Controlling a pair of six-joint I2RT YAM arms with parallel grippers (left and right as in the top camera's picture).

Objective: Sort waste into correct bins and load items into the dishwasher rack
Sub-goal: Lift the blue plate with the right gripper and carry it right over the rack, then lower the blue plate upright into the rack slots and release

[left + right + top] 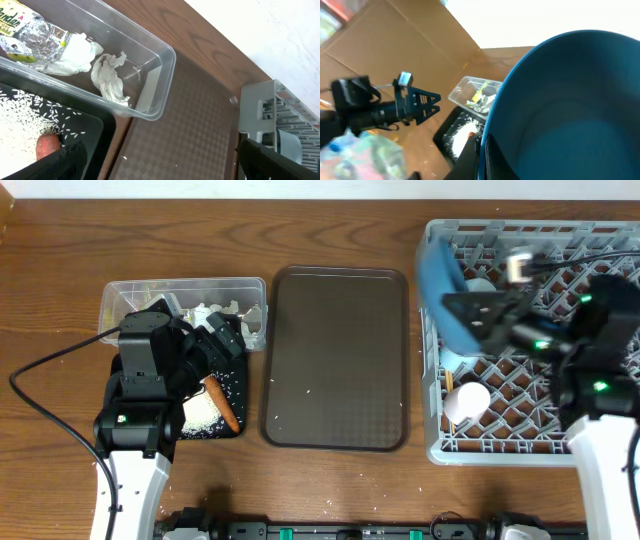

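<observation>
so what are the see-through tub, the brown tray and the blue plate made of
The tub looks like clear glossy plastic: the tissue shows through its wall. The tray seems plastic, matte brown with a fine diamond texture. The plate is smooth dark blue with a soft sheen: plastic or glazed ceramic, unclear.

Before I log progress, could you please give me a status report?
Left claw open near shallow black rectangular tray. Right claw shut on large dark-blue round plate, above grey plastic pegged rack. Pinkish-white cup sits in rack nearby.
</observation>
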